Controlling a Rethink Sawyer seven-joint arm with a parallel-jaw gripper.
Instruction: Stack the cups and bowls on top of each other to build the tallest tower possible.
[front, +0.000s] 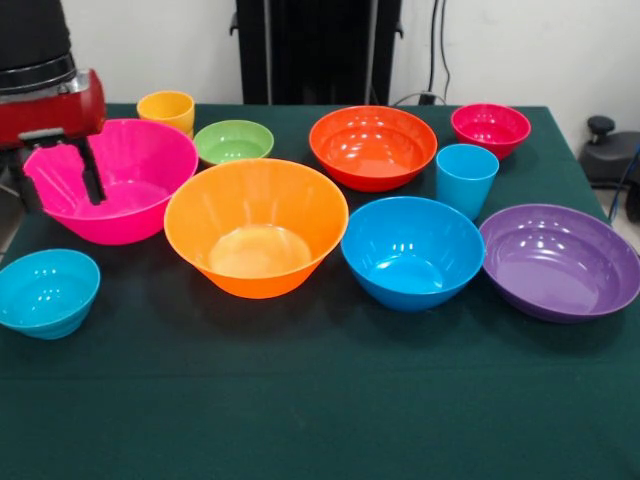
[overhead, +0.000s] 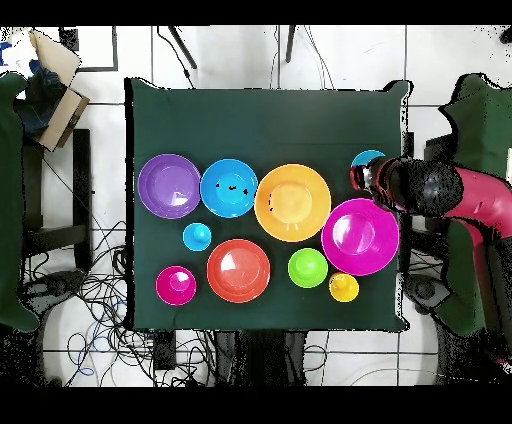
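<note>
Counting across the green-clothed surface (front: 300, 400) gives ten pieces, all standing apart and upright, none nested yet: eight bowls and two cups. The large orange bowl (front: 256, 226) sits near the middle, with the large pink bowl (front: 120, 180) to its left in the front view. The medium ones are a red-orange bowl (front: 372, 146), a blue bowl (front: 412, 250) and a purple bowl (front: 560, 260). The small ones are a teal bowl (front: 47, 292), a green bowl (front: 233, 141) and a magenta bowl (front: 490, 128). The yellow-orange cup (front: 167, 110) stands behind the pink bowl; the light blue cup (front: 466, 178) stands between the red-orange, blue and magenta bowls. The red and black arm (overhead: 440, 190) reaches in at the pink bowl's side, its claw (front: 66, 178) hovering above the teal bowl with dark fingers (front: 93, 172) spread apart, gripping nothing. No readable writing shows.
</note>
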